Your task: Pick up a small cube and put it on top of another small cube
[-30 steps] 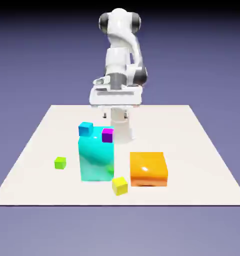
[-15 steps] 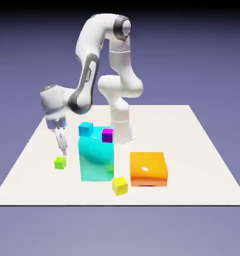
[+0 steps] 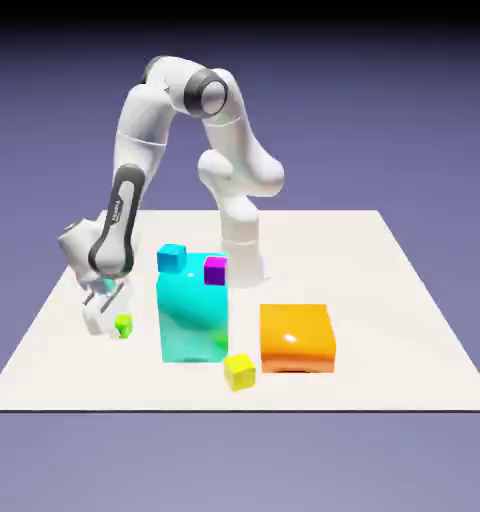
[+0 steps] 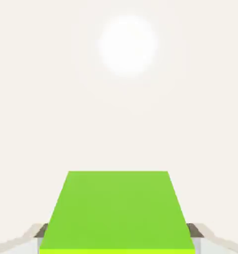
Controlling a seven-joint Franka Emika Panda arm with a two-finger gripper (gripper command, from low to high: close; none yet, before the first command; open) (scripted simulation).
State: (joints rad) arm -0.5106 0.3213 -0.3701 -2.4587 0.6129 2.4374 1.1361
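On the worktop [image 3: 384,260], beside the tall turquoise block [image 3: 193,318], my gripper [image 4: 117,243] is closed on the green cube [image 4: 118,211] — likely light, stiff, a little slippery — so gripping opposite sides squarely looks right.

The exterior view looks down from across the table [image 3: 384,290], facing the arm [image 3: 144,130], with the whole tabletop in frame. The hand view looks along the gripper [image 3: 108,322], very close; both seemingly share the green cube [image 3: 124,326] between its fingertips [image 4: 196,231].
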